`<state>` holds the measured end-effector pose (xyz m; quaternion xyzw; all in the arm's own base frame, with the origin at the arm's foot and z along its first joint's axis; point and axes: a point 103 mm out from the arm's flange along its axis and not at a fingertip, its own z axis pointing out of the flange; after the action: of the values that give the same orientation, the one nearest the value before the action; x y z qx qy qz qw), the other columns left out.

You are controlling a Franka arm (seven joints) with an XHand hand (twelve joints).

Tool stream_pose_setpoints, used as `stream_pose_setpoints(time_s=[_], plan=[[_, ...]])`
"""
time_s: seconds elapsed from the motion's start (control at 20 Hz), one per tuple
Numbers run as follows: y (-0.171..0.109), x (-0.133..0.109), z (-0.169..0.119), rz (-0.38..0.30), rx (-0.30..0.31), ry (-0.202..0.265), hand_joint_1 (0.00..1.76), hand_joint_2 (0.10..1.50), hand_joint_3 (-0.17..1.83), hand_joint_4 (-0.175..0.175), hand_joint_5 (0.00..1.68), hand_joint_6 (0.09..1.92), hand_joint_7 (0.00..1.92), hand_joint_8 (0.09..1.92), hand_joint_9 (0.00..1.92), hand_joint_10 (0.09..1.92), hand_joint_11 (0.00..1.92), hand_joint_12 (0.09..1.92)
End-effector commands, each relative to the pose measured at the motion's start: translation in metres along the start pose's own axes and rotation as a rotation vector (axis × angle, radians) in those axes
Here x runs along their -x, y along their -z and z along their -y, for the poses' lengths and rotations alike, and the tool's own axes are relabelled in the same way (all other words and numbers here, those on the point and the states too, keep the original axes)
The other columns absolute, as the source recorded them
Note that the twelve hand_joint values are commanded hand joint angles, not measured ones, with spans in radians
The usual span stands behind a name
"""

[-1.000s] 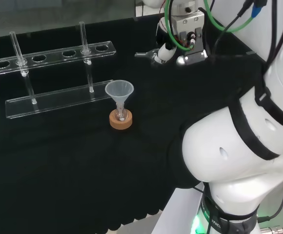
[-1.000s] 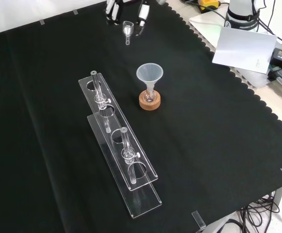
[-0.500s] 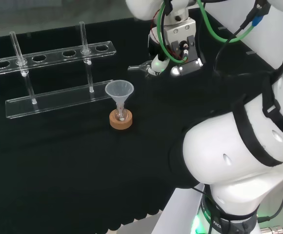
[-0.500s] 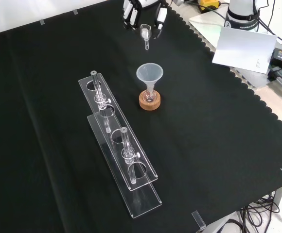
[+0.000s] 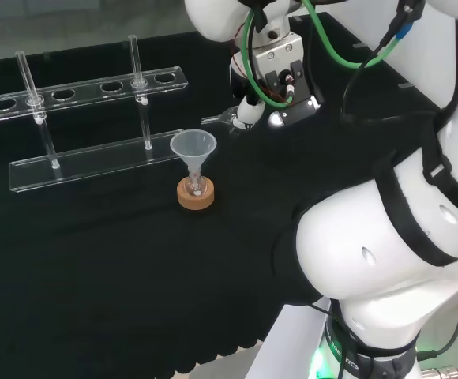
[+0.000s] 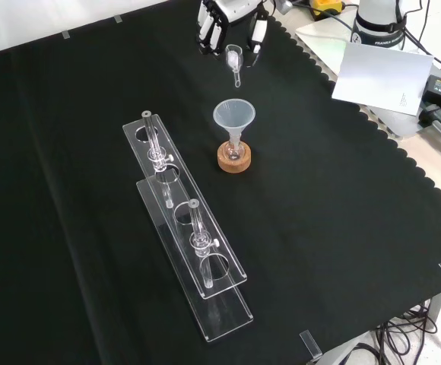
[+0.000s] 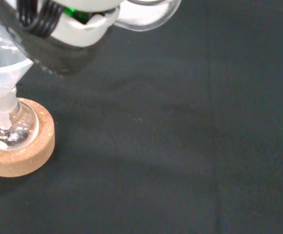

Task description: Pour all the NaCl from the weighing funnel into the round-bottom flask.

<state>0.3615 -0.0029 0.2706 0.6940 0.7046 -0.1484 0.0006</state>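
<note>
Now the robot hand (image 6: 232,19), pinching the weighing funnel (image 6: 234,61), hangs just short of the plastic funnel (image 6: 234,115) seated in the round-bottom flask (image 6: 234,152); next, I'd say, centre and tip.

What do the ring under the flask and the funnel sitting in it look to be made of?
Ring: cork by its look, tan, matte and grainy. Funnel: translucent, slightly frosted, likely plastic, though glass can't be ruled out.
</note>
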Motion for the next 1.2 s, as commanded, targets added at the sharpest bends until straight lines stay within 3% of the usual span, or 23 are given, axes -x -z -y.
stream_pose_setpoints(time_s=[0.05,1.2], plan=[[-0.004,-0.001,-0.007,0.04,-0.033,0.002,1.11,0.72,0.55,0.175,1.26,0.65,0.83,0.63,1.24,0.16,1.12,0.84],[-0.005,-0.009,-0.026,0.184,-0.104,0.006,1.11,0.72,0.54,0.175,1.27,0.64,0.82,0.64,1.25,0.15,1.11,0.84]])
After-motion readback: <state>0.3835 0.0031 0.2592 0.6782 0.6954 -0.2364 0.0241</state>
